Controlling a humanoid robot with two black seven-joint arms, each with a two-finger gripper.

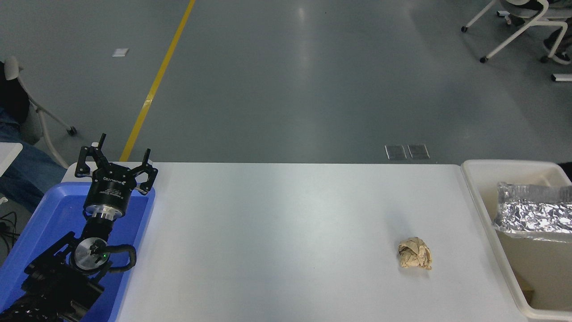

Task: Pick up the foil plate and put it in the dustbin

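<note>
The crinkled silver foil plate (534, 213) is in the air over the cream-white dustbin (480, 197) at the table's right end. Its right part is cut off by the picture's edge, so I cannot tell whether anything holds it. My right arm and gripper are out of view. My left gripper (117, 156) is open and empty, parked over the blue tray at the lower left.
A small crumpled brown paper ball (415, 253) lies on the white table (277, 232) left of the dustbin. The blue plastic tray (44, 214) sits at the table's left end. A person's leg (22, 172) shows at the left edge. Wheeled chairs (518, 22) stand at the far right.
</note>
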